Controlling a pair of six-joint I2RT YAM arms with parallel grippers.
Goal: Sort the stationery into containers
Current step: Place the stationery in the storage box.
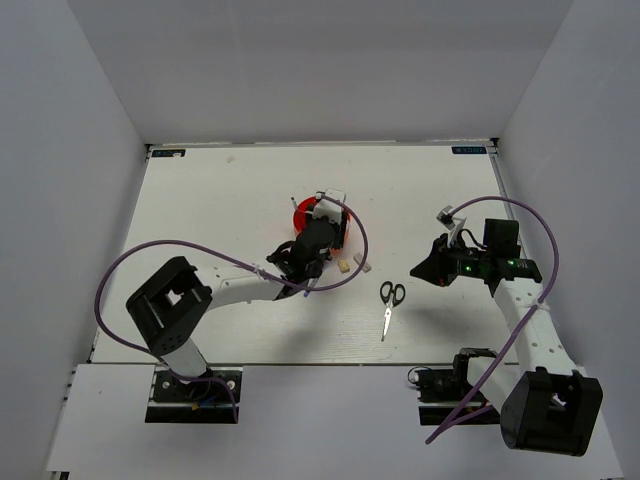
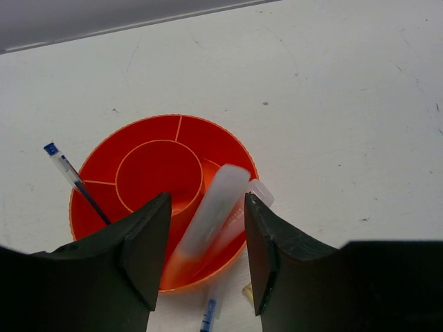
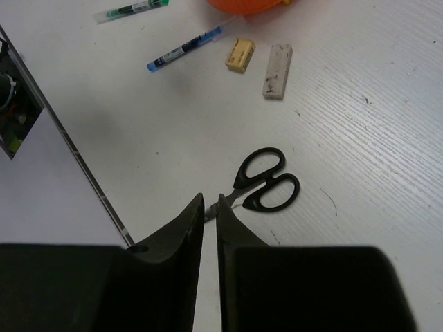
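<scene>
The round orange-red organizer stands mid-table and also shows in the top view. Two clear marker tubes with orange ends lean in its near ring compartment. A thin blue pen stands in its left ring. My left gripper hovers open over the tubes, touching nothing. A blue pen, a green pen and two beige erasers lie on the table. The black-handled scissors lie just beyond my right gripper, which is shut and empty above the table.
White walls close the table at the back and both sides. The left arm's purple cable loops over the organizer's right side. The table's near edge strip runs left of the right gripper.
</scene>
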